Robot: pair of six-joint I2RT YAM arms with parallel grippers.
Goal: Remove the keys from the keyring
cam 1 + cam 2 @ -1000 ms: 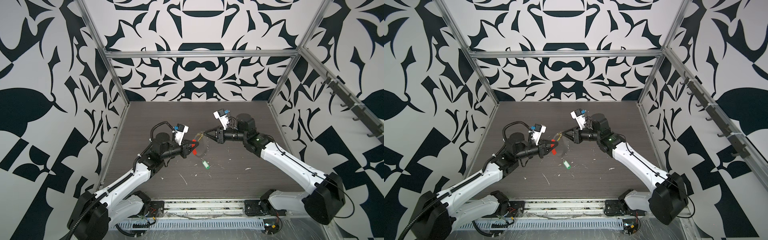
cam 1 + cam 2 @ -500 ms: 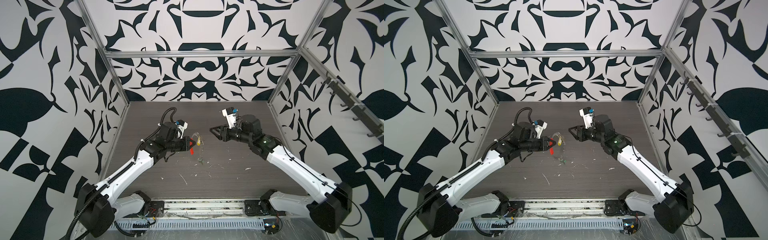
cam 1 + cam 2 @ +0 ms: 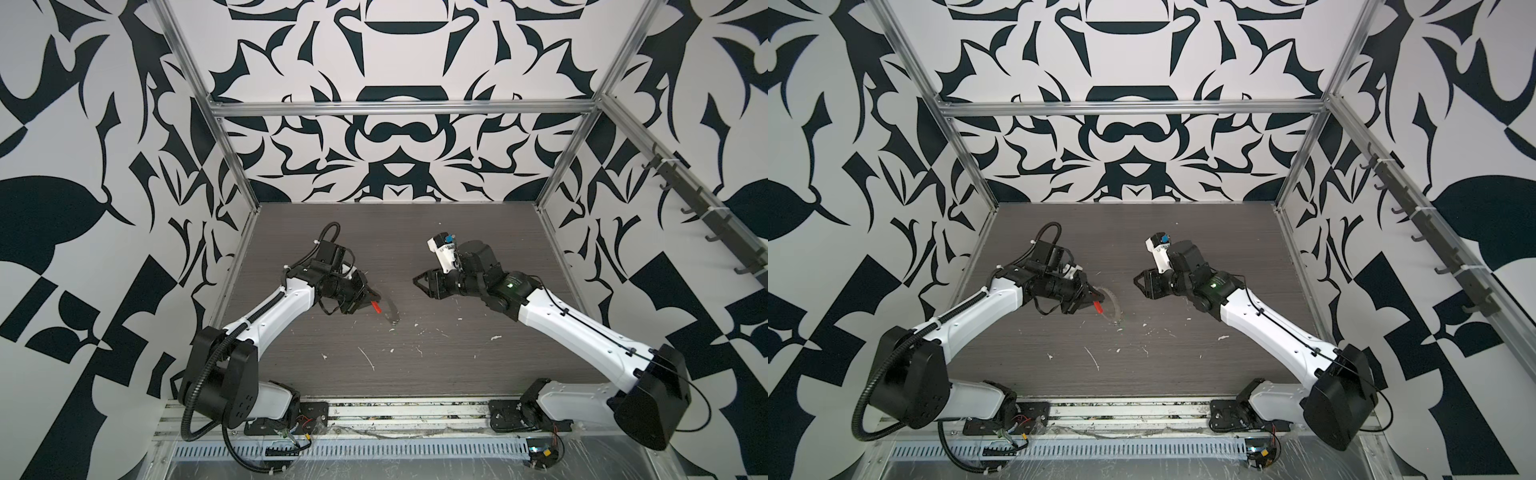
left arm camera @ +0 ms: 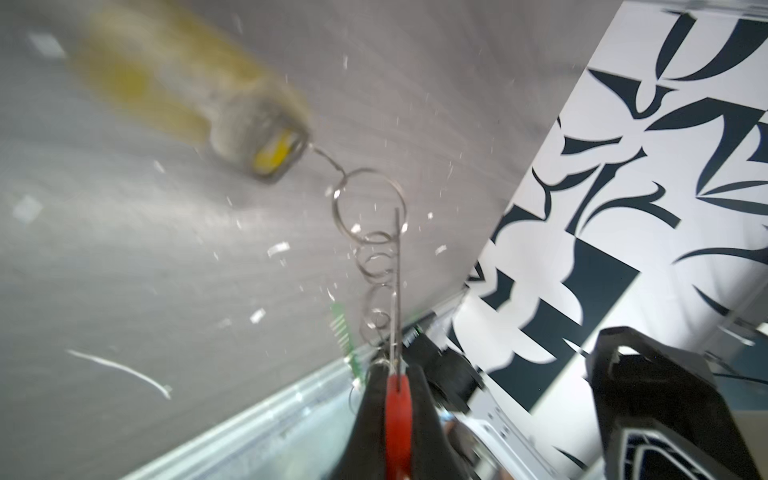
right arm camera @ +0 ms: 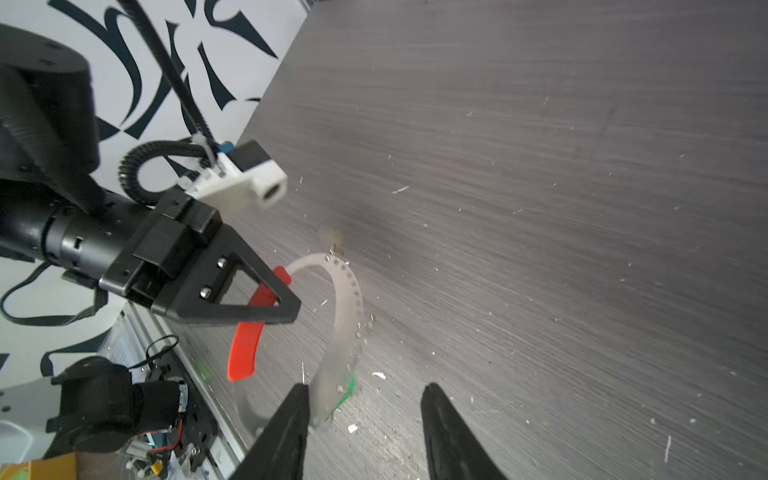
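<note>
My left gripper is shut on the keyring's red sleeve, holding it above the table. The keyring's thin wire runs out from the jaws and is motion-blurred in both top views. On the wire hang small silver rings. A blurred yellow key tag hangs from them, and a green key tag shows edge-on. My right gripper is open and holds nothing, a short way right of the keyring. The blurred green tag lies close to its one finger.
White scraps and flecks litter the dark wood-grain table. Patterned walls with metal frame posts close in the back and sides. A metal rail runs along the front edge by both arm bases.
My right gripper has opened, let go at the keyring and drawn back to the right. The left arm has lowered and turned the keyring, and the tags are swinging.
</note>
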